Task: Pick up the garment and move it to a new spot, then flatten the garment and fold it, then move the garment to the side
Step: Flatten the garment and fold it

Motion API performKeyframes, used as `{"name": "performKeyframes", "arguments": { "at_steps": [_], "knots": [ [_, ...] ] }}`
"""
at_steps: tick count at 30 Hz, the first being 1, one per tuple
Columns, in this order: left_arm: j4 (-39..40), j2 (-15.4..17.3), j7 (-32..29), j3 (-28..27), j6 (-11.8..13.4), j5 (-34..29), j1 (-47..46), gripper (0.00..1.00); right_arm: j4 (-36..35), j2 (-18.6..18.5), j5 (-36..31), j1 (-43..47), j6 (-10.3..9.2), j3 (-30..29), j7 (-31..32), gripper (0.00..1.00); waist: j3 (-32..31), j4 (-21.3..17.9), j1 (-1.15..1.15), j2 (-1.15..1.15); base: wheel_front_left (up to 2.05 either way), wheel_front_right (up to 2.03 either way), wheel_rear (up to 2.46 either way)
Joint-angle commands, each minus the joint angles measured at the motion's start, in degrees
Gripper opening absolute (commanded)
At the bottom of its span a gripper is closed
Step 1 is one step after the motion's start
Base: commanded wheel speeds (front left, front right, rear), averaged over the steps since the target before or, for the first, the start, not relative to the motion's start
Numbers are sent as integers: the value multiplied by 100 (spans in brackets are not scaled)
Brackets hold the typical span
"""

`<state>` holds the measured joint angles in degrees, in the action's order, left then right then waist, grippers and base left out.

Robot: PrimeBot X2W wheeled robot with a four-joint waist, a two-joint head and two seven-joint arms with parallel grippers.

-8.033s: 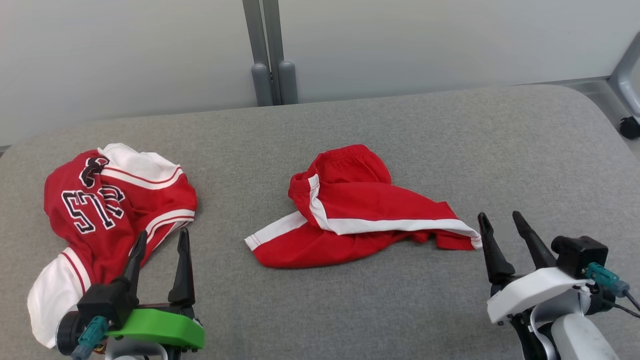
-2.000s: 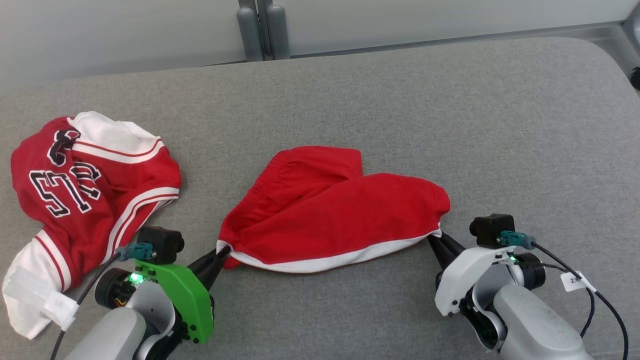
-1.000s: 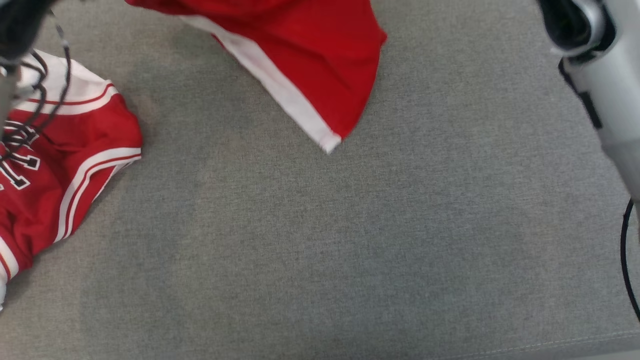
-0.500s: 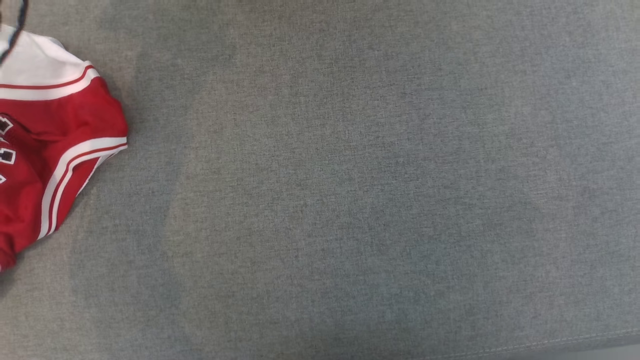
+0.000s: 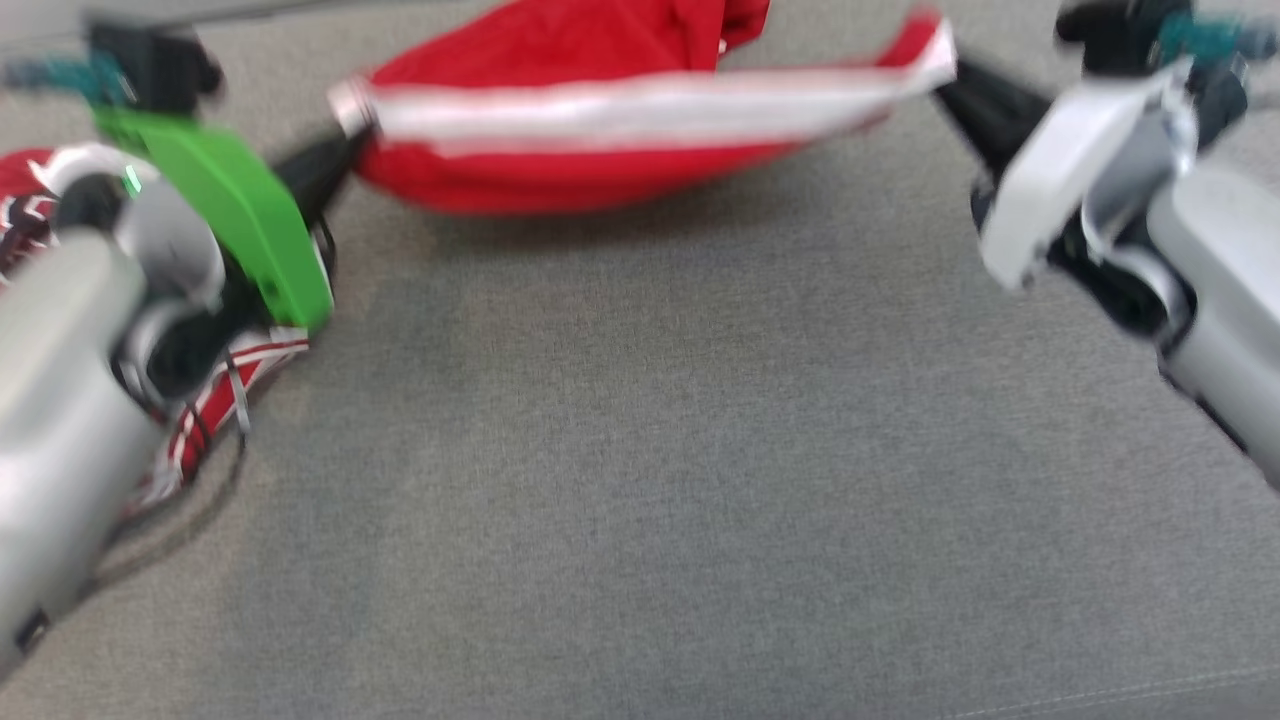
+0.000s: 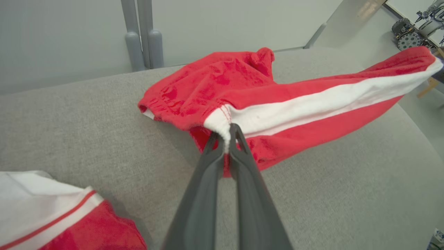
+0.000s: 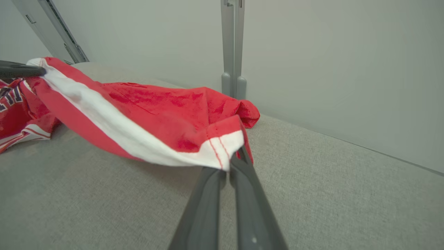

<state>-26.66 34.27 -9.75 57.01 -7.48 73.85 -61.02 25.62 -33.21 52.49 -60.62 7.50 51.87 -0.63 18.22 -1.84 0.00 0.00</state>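
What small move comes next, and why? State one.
Probably lower the red shorts and lay them flat on the grey surface: the left hand and right hand each pinch one end, the white-striped edge is stretched between them, the rest bunched behind.

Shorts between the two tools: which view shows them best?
Left wrist view: the shorts are sharp and nearly whole, the white stripe running from the left tool to the far corner. The right wrist view is sharp too but foreshortens them. The head view is blurred and cuts off their top.
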Motion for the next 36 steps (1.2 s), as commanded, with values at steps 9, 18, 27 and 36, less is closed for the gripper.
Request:
{"name": "performKeyframes", "arguments": {
  "at_steps": [9, 18, 27, 36],
  "knots": [
    [1195, 695, -838, 569, 298, 760, 1688, 0, -1591, -1342, 937, 1592, -2, 406, 1427, 0, -1595, -155, 0, 0, 0, 0, 0],
    [2903, 1620, -1370, 769, 827, 1459, 2609, 0, -3084, -2268, 1655, 2740, -2, 58, 2720, 0, -1764, -175, 0, 0, 0, 0, 0],
    [3288, 1706, -2423, 760, 907, 2107, 2169, 0, -3246, -2220, 1729, 2733, -2, -775, 3489, 0, -1243, 153, 0, 0, 0, 0, 0],
    [2338, 1158, -3689, 490, 832, 2570, 928, 0, -2276, -1322, 1487, 1483, -2, -1314, 4739, 0, -312, 653, 0, 0, 0, 0, 0]
  ]
}}
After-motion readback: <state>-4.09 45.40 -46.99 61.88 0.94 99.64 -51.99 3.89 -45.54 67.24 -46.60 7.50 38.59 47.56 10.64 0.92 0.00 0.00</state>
